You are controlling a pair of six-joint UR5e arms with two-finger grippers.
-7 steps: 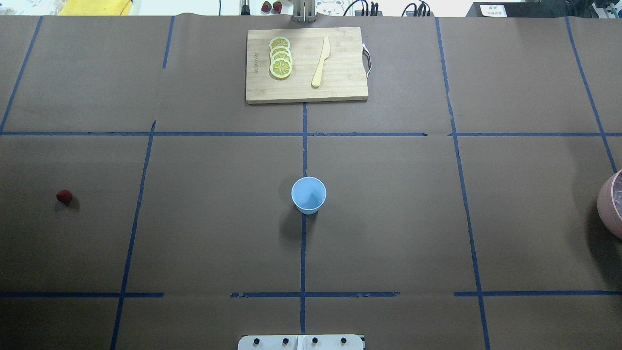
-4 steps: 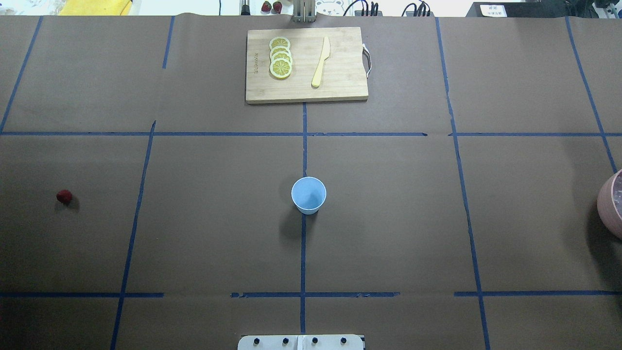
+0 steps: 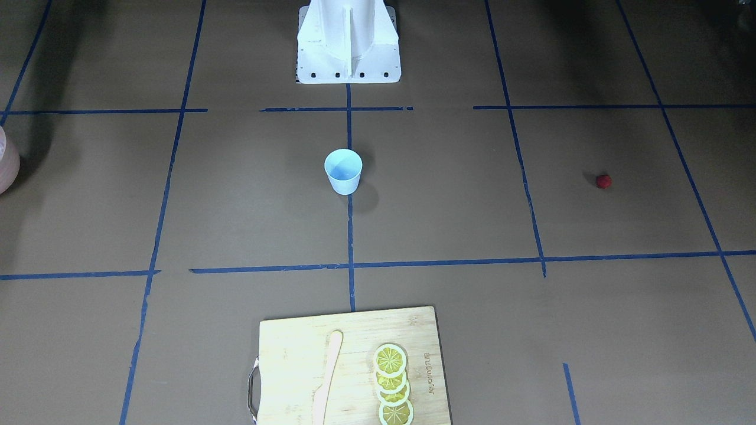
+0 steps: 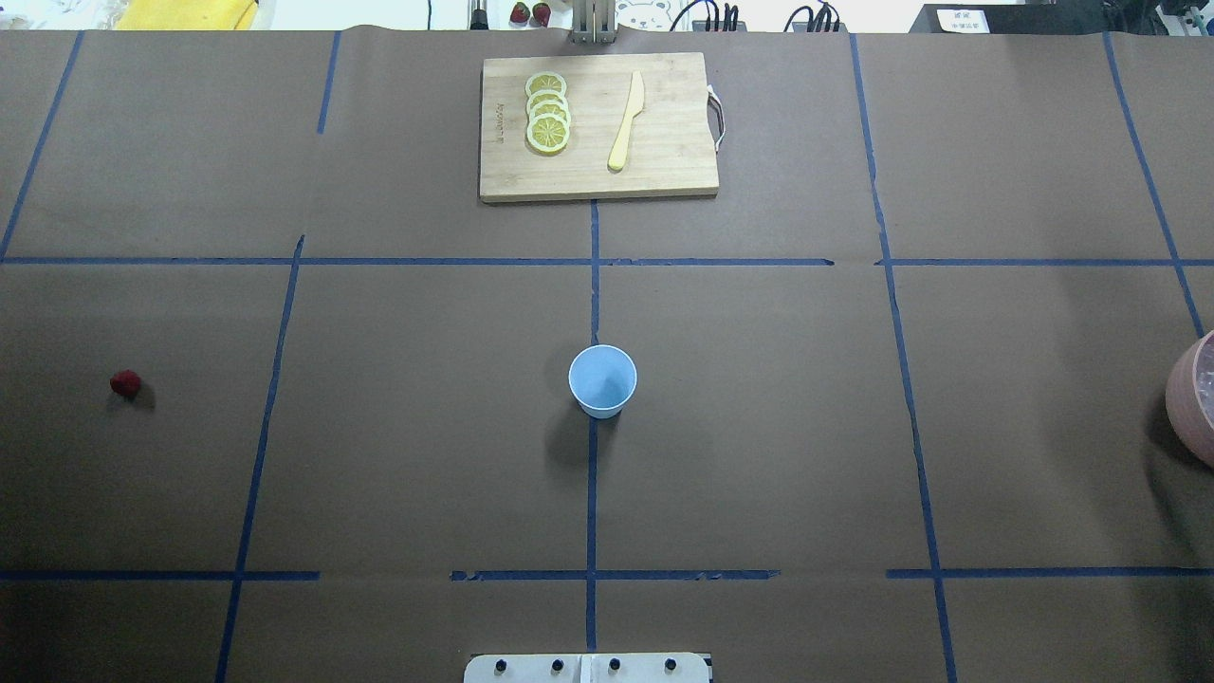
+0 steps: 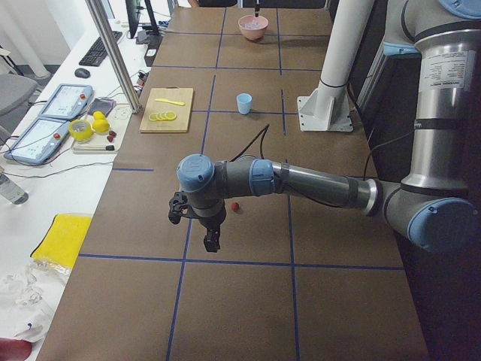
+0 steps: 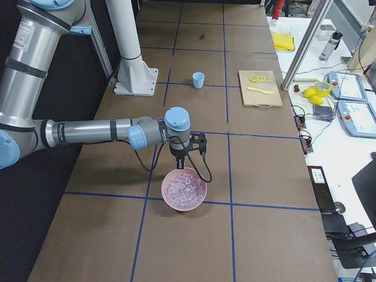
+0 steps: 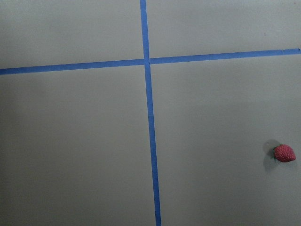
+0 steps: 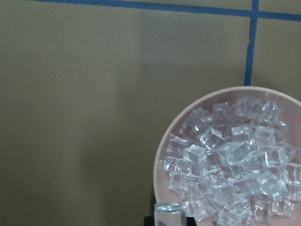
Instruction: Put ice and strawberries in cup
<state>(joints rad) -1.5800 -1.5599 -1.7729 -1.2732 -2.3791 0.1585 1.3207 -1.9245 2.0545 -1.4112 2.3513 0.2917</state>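
Desk scene: a light blue cup stands upright at the middle of the brown-papered desk, on the centre tape line. The strawberry lies well apart to its left, near the left end effector, which hangs above the desk. Far to the right, ice fills a pink bowl, with the right end effector poised just over it. Whether the left end effector is wide or narrow cannot be told; the right one is narrow.
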